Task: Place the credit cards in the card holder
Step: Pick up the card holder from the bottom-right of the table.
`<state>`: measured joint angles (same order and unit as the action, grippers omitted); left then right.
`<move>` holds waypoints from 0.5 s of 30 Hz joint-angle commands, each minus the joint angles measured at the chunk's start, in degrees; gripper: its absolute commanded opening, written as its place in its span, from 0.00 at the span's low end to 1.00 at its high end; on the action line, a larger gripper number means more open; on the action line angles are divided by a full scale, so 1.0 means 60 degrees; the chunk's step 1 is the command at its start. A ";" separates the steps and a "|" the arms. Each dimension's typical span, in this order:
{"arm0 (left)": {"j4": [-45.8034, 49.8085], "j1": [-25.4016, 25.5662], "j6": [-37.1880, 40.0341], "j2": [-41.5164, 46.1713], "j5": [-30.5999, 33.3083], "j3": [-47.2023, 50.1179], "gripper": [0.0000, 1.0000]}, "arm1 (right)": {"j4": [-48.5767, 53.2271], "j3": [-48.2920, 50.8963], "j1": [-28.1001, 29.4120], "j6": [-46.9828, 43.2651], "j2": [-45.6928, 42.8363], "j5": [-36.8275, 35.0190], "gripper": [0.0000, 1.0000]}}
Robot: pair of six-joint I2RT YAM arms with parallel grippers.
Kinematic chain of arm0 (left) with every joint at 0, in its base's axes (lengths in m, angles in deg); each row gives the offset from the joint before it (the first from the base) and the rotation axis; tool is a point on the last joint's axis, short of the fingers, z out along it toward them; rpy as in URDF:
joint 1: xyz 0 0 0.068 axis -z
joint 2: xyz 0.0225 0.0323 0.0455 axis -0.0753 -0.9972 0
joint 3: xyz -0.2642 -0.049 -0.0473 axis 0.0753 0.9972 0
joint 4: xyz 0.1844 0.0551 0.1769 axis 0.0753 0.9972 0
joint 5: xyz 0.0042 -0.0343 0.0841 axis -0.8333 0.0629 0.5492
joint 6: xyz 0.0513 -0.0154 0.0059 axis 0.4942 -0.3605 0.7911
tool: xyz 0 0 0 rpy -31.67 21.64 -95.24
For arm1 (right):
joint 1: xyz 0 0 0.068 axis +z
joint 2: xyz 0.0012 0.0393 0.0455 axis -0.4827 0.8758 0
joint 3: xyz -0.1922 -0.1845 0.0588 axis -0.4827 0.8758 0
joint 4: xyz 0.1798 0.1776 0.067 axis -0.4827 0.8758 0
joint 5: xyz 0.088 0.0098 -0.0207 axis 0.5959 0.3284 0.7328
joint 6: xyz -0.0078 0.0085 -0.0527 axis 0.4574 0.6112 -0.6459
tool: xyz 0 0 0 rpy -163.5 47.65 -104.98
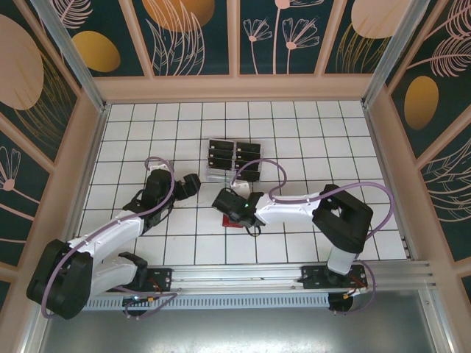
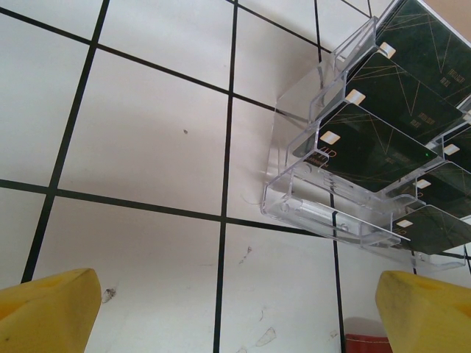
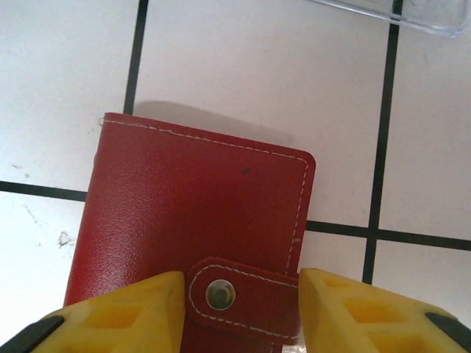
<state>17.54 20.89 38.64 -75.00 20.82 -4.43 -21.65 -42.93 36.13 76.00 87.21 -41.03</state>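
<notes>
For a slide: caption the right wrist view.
Yellow-fingered right gripper straddles the snap tab of a closed red stitched wallet on white tiled table.

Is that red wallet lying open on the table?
No, the wallet is folded shut, with its snap tab lying over the front.

surface: white tiled table (image 1: 147, 132), black grid lines, faint scuffs | on it, far middle: clear plastic rack (image 1: 234, 159), credit cards (image 2: 368, 147) in its slots | nearer, close to rack but apart: red card holder (image 3: 191, 213), flat, snap tab fastened
</notes>
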 commanded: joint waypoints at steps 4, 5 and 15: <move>-0.0132 0.0065 -0.0019 -0.0092 -0.0029 -0.0255 0.96 | -0.0060 0.0293 0.0023 0.0246 0.0045 -0.0324 0.35; -0.0130 0.0074 -0.0023 -0.0076 -0.0029 -0.0247 0.96 | -0.0075 0.0310 0.0030 0.0235 0.0053 -0.0318 0.33; 0.0031 0.0064 0.0025 0.0095 -0.0069 -0.0244 0.96 | -0.0439 0.0675 -0.0062 -0.0006 -0.0270 -0.0103 0.00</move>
<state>17.58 20.89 38.66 -74.97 20.82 -4.50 -24.34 -41.16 36.11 75.74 86.25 -41.27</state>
